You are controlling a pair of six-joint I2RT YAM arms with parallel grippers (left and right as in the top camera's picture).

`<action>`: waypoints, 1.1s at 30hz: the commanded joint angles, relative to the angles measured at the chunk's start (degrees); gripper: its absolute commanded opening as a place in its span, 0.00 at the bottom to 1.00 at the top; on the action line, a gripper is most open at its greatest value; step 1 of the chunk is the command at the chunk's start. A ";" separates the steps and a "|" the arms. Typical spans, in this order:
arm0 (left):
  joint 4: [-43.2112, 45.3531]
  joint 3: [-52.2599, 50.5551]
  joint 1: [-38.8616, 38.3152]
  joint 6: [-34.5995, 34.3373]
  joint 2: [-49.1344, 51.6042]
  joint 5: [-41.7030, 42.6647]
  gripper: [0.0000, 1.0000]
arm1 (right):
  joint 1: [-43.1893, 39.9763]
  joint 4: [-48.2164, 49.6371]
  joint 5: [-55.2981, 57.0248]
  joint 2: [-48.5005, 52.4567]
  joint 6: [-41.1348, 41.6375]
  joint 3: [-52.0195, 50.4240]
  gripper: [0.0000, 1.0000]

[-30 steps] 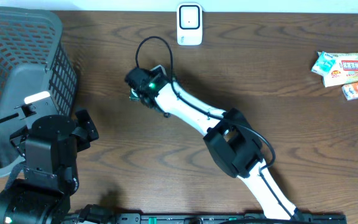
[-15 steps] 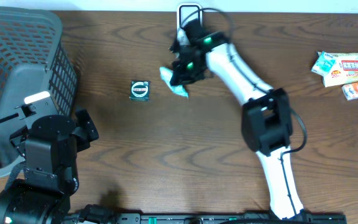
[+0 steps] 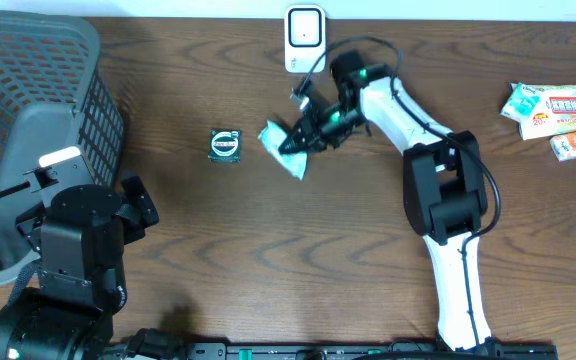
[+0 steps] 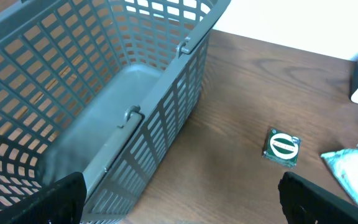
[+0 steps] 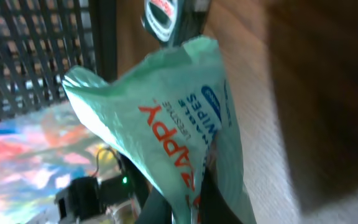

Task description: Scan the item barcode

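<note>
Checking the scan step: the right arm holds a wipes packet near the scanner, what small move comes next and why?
Probably open the right gripper and leave the wipes packet on the table. The packet, pinched in the shut right gripper, is apart from the scanner, and the wrist view shows only brand lettering, no barcode.

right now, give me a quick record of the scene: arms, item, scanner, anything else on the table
right gripper: shut on the wipes packet
wipes packet: pale green, short of the scanner
scanner: white, at the far edge
left gripper: open, empty, by the basket
small green box: lying left of the packet
snack packets: far right
</note>
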 commanded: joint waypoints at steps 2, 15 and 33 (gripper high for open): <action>-0.15 0.55 0.13 -0.09 0.02 -0.50 0.98 | -1.55 2.95 -4.98 -0.20 0.07 -5.40 0.01; -0.15 0.55 0.13 -0.11 0.02 -0.48 0.98 | -7.13 -1.97 25.99 -2.34 2.89 -1.60 0.36; -0.15 0.55 0.13 -0.11 0.02 -0.50 0.98 | -1.42 -2.80 31.15 -4.26 -1.20 4.09 0.83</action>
